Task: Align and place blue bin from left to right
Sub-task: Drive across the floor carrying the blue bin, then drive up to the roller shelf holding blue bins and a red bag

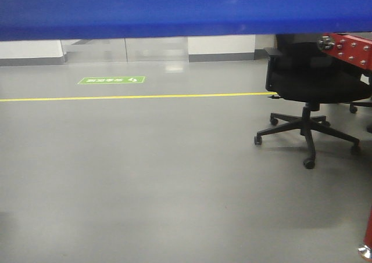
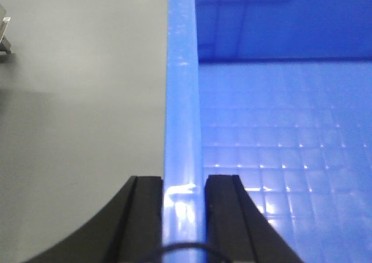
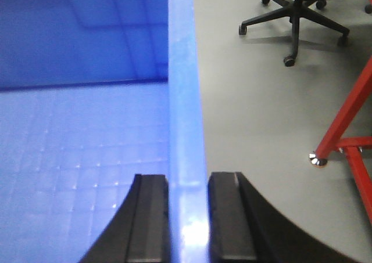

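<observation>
The blue bin [image 1: 174,10] fills the top of the front view as a wide glossy blue band, hanging above the grey floor. In the left wrist view, my left gripper [image 2: 183,184] is shut on the bin's left rim [image 2: 183,100], one black finger on each side, and the grid-patterned inside of the bin lies to the right. In the right wrist view, my right gripper [image 3: 188,182] is shut on the bin's right rim [image 3: 185,71] the same way, with the bin's inside to the left.
A black office chair [image 1: 314,94] [image 3: 296,7] stands on the floor at the right, beside a red metal frame [image 1: 349,48] [image 3: 349,118]. A yellow floor line [image 1: 133,96] and a green floor sign [image 1: 111,80] lie ahead. Grey floor stretches below.
</observation>
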Tool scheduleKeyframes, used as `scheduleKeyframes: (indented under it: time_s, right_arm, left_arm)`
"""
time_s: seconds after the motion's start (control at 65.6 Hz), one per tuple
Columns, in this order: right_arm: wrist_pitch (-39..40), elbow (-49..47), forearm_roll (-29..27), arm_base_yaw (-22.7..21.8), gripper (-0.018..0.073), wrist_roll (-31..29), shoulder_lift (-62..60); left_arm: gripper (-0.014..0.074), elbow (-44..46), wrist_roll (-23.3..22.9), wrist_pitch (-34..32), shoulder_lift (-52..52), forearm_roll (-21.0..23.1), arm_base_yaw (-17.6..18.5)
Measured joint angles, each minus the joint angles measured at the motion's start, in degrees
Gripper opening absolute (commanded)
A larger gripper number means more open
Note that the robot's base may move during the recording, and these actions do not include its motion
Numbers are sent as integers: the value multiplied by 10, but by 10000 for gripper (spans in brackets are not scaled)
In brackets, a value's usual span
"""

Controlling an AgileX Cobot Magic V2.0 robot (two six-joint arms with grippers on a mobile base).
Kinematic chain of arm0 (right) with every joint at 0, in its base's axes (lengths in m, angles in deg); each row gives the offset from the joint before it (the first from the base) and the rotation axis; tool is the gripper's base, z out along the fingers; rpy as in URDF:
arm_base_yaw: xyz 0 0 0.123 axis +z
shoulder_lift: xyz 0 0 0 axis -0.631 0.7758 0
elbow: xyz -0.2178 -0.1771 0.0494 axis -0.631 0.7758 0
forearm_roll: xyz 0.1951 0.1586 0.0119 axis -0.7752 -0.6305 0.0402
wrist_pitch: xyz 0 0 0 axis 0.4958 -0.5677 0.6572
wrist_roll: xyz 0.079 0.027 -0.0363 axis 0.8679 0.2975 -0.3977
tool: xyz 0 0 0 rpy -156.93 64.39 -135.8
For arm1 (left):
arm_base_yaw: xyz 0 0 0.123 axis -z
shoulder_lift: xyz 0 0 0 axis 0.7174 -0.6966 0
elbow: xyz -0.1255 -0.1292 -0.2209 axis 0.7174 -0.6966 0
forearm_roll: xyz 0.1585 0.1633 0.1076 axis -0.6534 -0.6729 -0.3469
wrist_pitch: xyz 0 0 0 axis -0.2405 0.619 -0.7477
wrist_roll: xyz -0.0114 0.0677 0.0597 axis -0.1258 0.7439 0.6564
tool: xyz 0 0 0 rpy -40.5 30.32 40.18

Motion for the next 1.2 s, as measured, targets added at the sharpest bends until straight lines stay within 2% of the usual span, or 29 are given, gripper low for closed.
scheduleKeyframes:
  time_s: [1.205]
  right_arm:
    - [0,0,3,0,-70,0,-3]
  left_arm:
    - [-111,0,0,-4,0,0,0]
